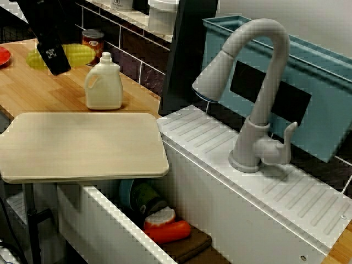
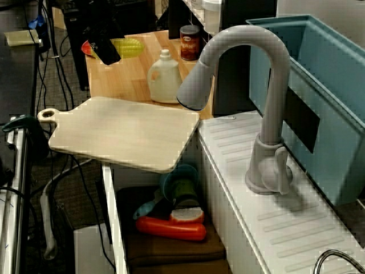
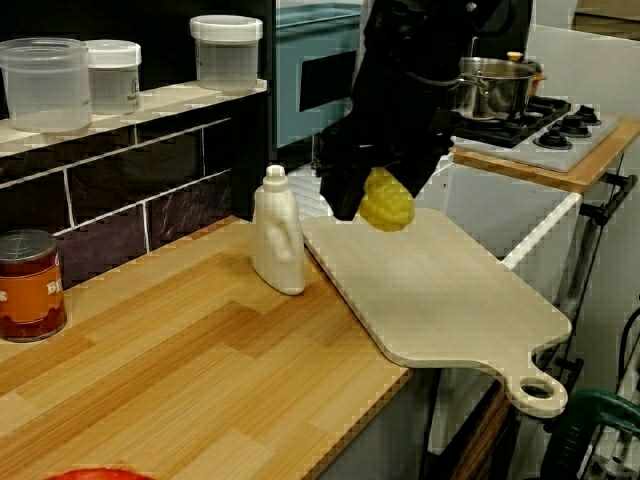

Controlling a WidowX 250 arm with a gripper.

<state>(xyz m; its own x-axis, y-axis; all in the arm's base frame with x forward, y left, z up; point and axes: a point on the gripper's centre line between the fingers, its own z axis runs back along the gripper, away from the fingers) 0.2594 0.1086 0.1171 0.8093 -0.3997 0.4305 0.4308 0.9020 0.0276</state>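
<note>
Nearest in the view over the sink, a cutting board (image 1: 82,143) overhangs the sink (image 1: 110,223). Just behind it a white bottle (image 1: 103,82) stands upright on the wooden counter (image 1: 33,91). Beyond the bottle the black gripper (image 1: 55,58) is clamped on a yellow corn cob (image 1: 80,55), lifted clear of the counter. Farthest, a red can (image 1: 92,39) stands by the wall

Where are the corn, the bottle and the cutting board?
corn (image 3: 386,203), view along the counter, its rounded end.
bottle (image 3: 279,245), view along the counter, its body.
cutting board (image 3: 440,290), view along the counter, its bare middle.
</note>
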